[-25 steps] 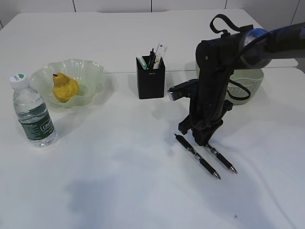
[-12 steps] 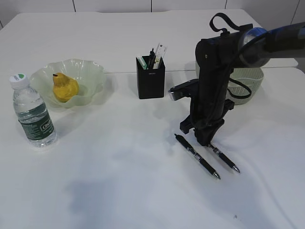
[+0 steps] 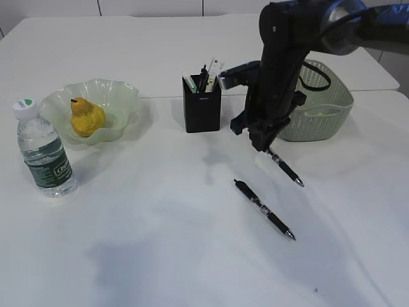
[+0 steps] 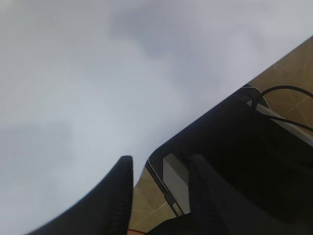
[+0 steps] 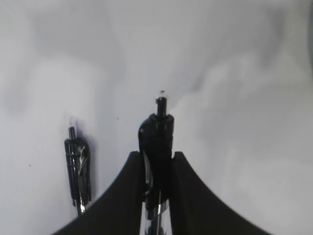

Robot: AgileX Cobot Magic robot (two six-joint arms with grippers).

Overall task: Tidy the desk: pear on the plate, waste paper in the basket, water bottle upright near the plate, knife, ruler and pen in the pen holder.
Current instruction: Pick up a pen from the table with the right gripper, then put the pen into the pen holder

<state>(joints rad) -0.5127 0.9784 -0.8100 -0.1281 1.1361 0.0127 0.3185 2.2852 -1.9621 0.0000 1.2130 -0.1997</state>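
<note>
Black pen [image 3: 285, 170] now hangs clear of the tabletop, pinched by the right gripper [image 3: 264, 144]. It can go to the pen holder [image 3: 202, 110]; the other pen [image 3: 264, 209] waits mid-table.

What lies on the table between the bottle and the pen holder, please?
The plate holding the pear sits between bottle and pen holder, in the exterior view.

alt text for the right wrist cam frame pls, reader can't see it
The right end effector is closed on a black pen with silver trim, held between its two black fingers and pointing away from the camera above a white table. A second black pen lies on the table to the left, apart from the held one.
</note>
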